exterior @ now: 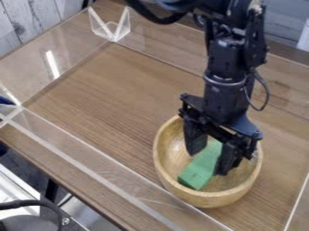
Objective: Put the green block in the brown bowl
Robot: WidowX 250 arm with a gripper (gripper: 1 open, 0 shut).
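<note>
The brown bowl [173, 175] sits on the wooden table near the front right. Inside it lies the green block [201, 169], a bright green bar leaning across the bowl's floor. My black gripper [219, 152] points down into the bowl just above the block's upper end. Its fingers stand spread apart, open, on either side of the block and no longer clamp it. The far part of the bowl's inside is hidden behind the gripper.
A clear acrylic wall [72, 162] runs along the table's front and left edges. A clear plastic stand [112, 26] sits at the back left. Bare wooden tabletop [108, 99] stretches left of the bowl.
</note>
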